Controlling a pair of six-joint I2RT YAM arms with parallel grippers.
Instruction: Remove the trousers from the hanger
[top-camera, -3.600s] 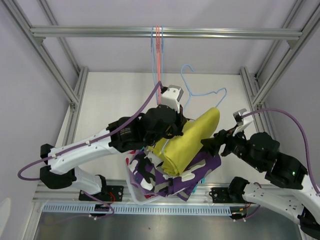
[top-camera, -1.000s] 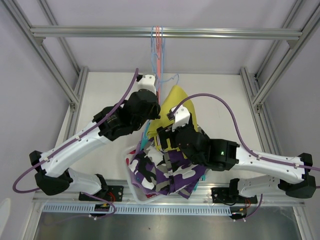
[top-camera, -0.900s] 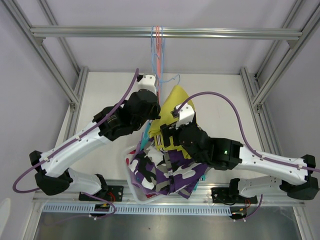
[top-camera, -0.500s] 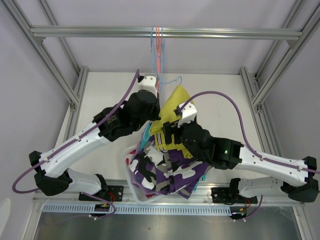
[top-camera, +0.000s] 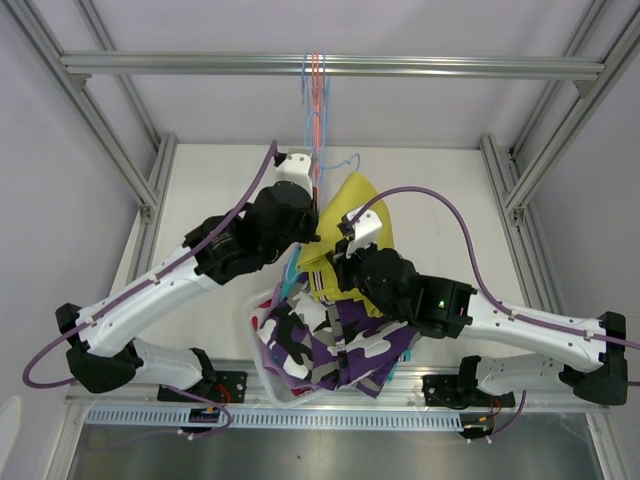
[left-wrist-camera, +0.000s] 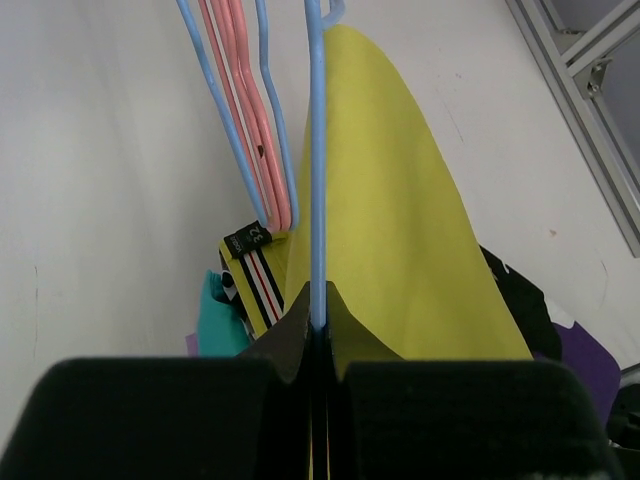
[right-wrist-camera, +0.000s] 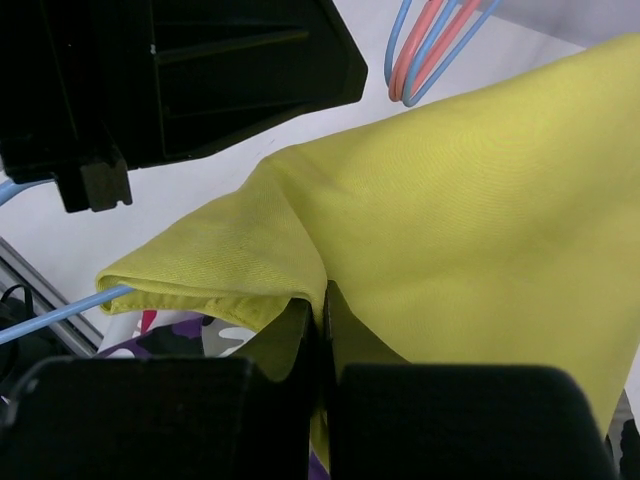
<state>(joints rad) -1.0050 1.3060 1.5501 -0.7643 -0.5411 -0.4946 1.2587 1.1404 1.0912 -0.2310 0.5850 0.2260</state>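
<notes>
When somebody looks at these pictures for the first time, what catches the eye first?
The mustard yellow cloth shorts stand out, draped over a thin blue wire hanger in the centre. The left gripper is shut on that hanger and the right gripper pinches a fold of the yellow cloth. Below in the top view lie purple-black-white camouflage shorts.

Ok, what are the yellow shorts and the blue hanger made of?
The yellow shorts: matte woven cloth, maybe cotton; fine weave and soft folds show. The blue hanger: thin, smooth, slightly glossy rod, probably coated wire, possibly plastic.
</notes>
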